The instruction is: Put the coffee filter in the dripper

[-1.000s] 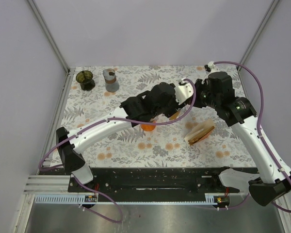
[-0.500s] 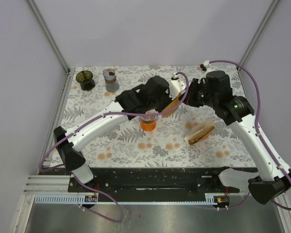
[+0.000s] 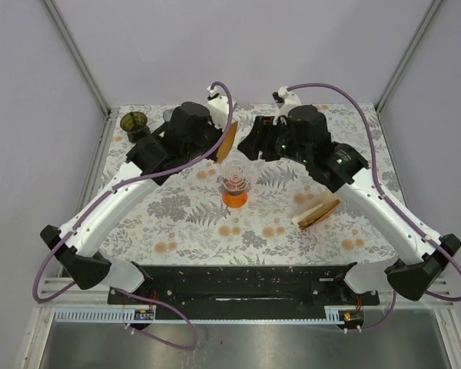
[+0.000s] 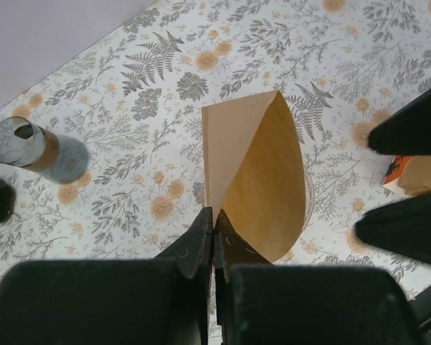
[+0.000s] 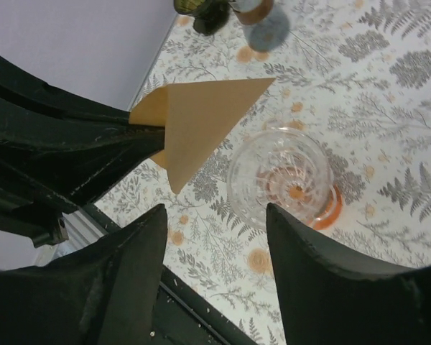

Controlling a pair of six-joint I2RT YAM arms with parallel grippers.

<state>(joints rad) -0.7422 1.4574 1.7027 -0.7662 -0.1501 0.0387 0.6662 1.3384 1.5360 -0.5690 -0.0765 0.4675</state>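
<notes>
A brown paper coffee filter (image 3: 227,139) hangs in the air, with my left gripper (image 3: 217,146) shut on its pointed end. In the left wrist view the filter (image 4: 262,172) fans open beyond the closed jaws of my left gripper (image 4: 214,215). The clear glass dripper (image 3: 235,183) with an orange base stands on the floral table, just below and right of the filter. My right gripper (image 5: 215,212) is open and empty above the dripper (image 5: 287,176); the filter (image 5: 194,118) is to its left.
A pack of filters (image 3: 316,212) lies to the right of the dripper. A dark green cup (image 3: 135,125) and a grey jar (image 3: 175,127) stand at the back left corner. Grey walls close in the table on three sides.
My left gripper shut on the filter and carried it up and back to the left. My right gripper let go of it, opened, and swung left over the dripper.
</notes>
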